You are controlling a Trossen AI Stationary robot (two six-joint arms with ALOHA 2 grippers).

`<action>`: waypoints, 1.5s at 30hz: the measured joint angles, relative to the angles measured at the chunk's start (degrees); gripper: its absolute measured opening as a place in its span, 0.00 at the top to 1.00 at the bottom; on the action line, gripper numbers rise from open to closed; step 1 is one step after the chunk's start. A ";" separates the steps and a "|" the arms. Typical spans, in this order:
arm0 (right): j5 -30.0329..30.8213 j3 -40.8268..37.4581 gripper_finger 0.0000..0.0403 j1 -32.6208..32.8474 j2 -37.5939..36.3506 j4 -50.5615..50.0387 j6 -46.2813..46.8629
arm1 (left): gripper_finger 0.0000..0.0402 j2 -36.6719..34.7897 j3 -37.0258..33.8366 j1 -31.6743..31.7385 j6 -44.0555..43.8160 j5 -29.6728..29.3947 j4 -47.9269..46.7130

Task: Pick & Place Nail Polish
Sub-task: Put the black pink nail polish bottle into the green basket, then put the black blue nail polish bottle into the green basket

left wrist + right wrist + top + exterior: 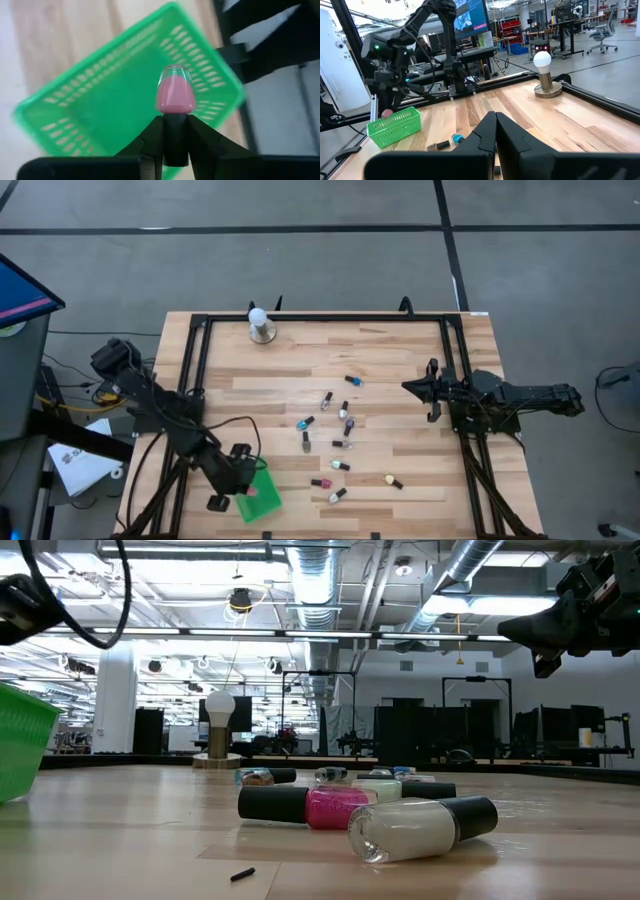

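We see the left gripper (175, 145) clamped on the dark cap of a pink nail polish bottle (174, 95), held just above the green basket (100, 115) at the table's near left. Other bottles (335, 442) lie scattered mid-table. The right gripper (495, 135) waits at the right, fingers pressed together.

One pink nail polish bottle (174, 97) hangs cap-gripped; the other bottles (336, 442) lie scattered mid-table.
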 joint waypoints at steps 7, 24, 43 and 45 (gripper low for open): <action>0.02 -0.01 1.00 -0.01 0.00 0.00 -5.52 | 0.86 3.72 1.79 2.50 0.03 -1.30 -3.65; 0.00 -0.01 1.00 -0.01 0.00 0.00 -5.89 | 0.80 7.80 1.83 5.22 -0.12 1.90 -3.63; 0.00 -0.02 1.00 0.00 0.00 0.00 -5.99 | 0.53 -3.26 1.83 6.74 -3.16 11.81 -2.03; 0.00 -0.01 1.00 -0.01 0.00 0.00 -5.99 | 0.51 -7.72 1.83 7.95 -3.14 7.86 -2.33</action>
